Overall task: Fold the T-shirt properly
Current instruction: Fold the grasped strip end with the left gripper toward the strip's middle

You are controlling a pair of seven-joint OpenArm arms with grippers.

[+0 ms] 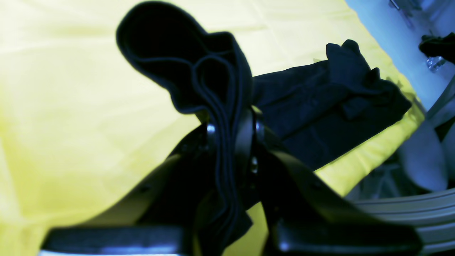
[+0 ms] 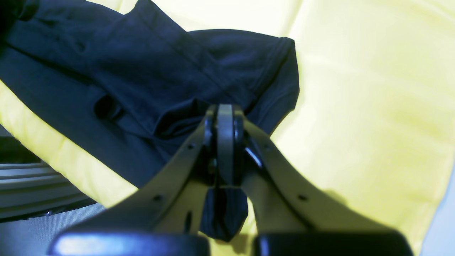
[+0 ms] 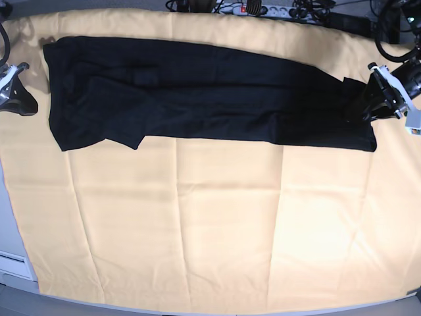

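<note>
Fabric in left wrist view: black T-shirt (image 1: 320,103) hem layers bunch upward in a loop and run down between the fingers of the left gripper (image 1: 233,131), which is clenched on them; the remaining shirt trails away as a long band over the pale yellow cloth (image 1: 81,117) toward its edge.

Surroundings in left wrist view: a grey ribbed rail (image 1: 401,209) shows beyond the cloth's edge at lower right.

Fabric in right wrist view: the T-shirt (image 2: 142,71) lies in soft folds, a stitched hem near its corner; the right gripper (image 2: 224,117) has its jaws pressed together on nothing above the shirt, and black fabric lying on the cloth shows below between the fingers.

Cloth in right wrist view: the yellow cloth (image 2: 373,106) fills the right side, creased.

Layout in base view: the T-shirt (image 3: 197,92) stretches as a long band along the far edge of the yellow cloth (image 3: 210,224), almost from its left edge to its right edge.

Grippers in base view: the left gripper (image 3: 370,102) meets the shirt's end by the right edge; the right gripper (image 3: 18,89) sits at the left edge, holding nothing.

Background in base view: a power strip (image 3: 263,9) lies beyond the far edge.
</note>
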